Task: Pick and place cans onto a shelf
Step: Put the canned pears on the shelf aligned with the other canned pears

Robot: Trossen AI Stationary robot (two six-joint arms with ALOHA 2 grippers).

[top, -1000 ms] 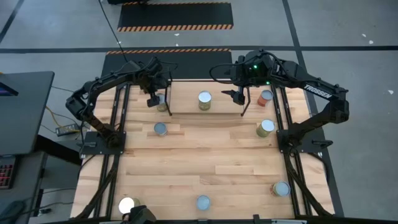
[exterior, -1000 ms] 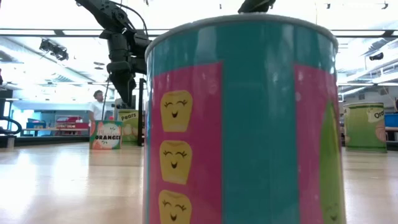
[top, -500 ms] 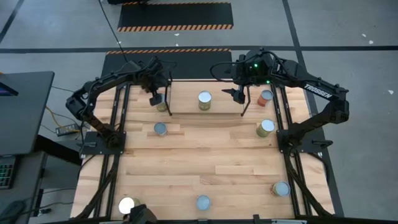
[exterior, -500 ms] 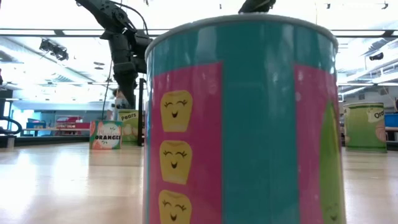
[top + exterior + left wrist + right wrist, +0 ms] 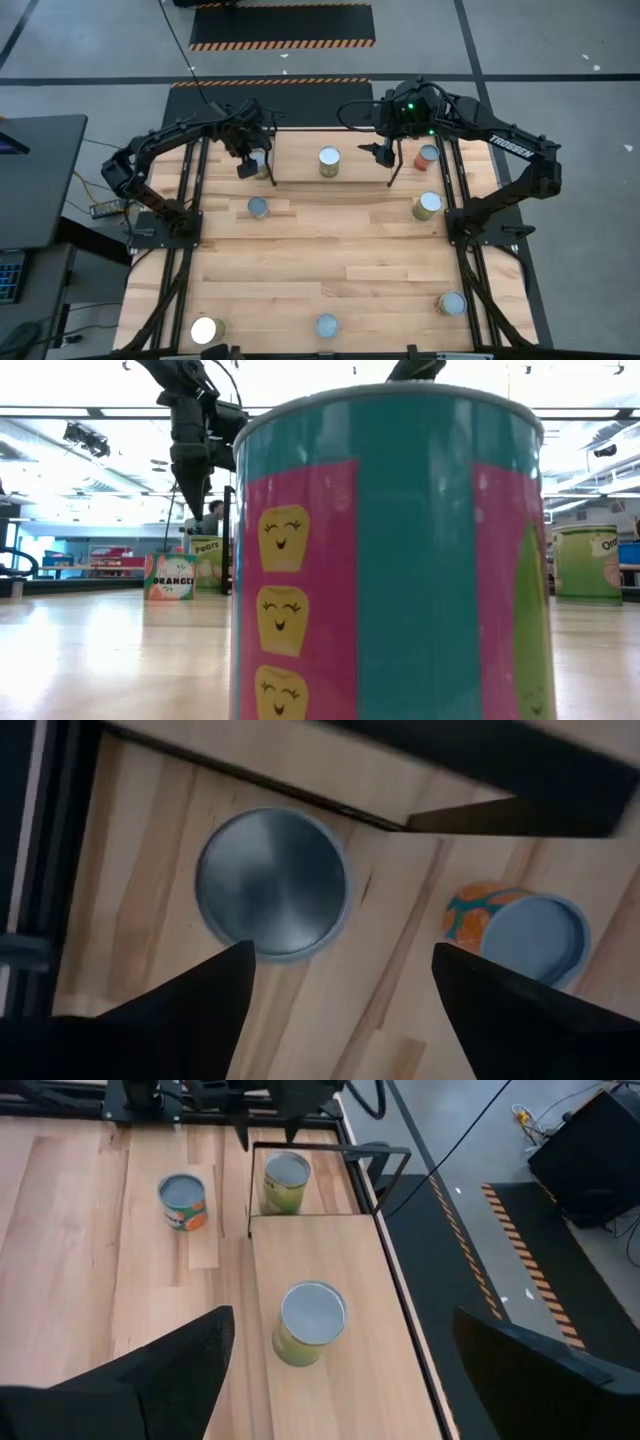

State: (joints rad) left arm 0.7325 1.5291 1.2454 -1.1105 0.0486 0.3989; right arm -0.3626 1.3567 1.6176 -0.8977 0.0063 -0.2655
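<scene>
Your shelf (image 5: 330,170) lies along the table's far edge with one yellow-green can (image 5: 329,160) at its middle and another (image 5: 286,1182) by its left wire frame. Your left gripper (image 5: 250,165) hangs over that end can with fingers (image 5: 190,1000) spread wide, holding nothing. The orange can (image 5: 258,207) stands just beside the shelf. Your right gripper (image 5: 378,152) waits open over the shelf's right end.

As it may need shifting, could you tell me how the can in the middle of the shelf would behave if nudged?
The can looks like a rigid metal tin, so it should keep its shape when gripped. Upright on its flat base on the shelf, it would probably slide if nudged low. Tipped over, its round side would likely roll.
</scene>
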